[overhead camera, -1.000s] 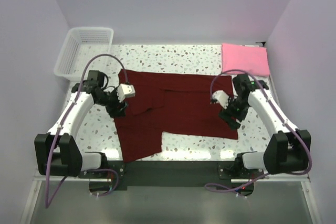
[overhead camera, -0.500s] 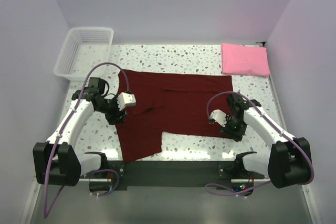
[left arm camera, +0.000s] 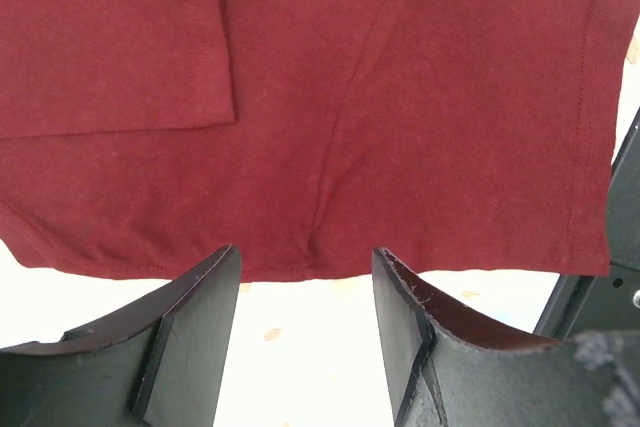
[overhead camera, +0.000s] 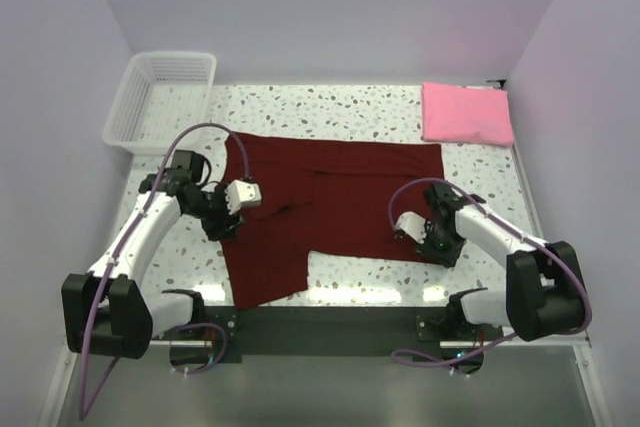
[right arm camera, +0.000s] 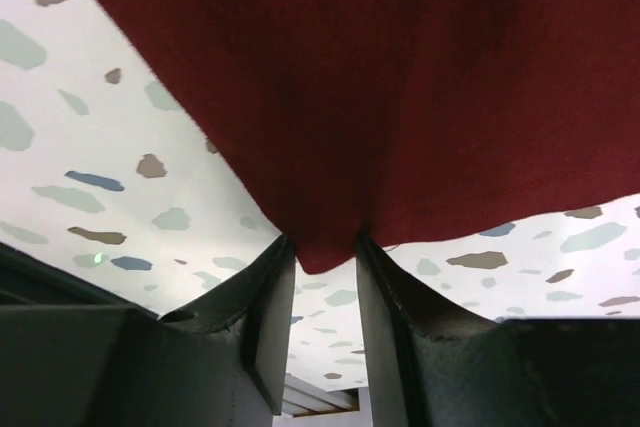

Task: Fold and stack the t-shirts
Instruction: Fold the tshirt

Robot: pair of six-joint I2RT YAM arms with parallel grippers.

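The maroon t-shirt (overhead camera: 340,197) lies flat at the centre of the worktop (overhead camera: 330,107), long axis running left to right; the left claw (left arm camera: 305,259) stands wide, straddling the shirt's left edge; the right claw (right arm camera: 325,247), narrow, is closing on the lower-right corner; each arm is nearest its own end, so a fold across looks likely.

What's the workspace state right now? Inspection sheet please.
Surface: speckled table, brightly lit.
Job's things: maroon t-shirt spread flat, one layer folded over; pink shirt folded at the far right corner.
Clutter: nothing seen.
Grippers: left gripper open at the maroon hem; right gripper closing on a maroon corner.
Cables: purple cables loop off both arms.
Surroundings: white basket at far left; plain walls.
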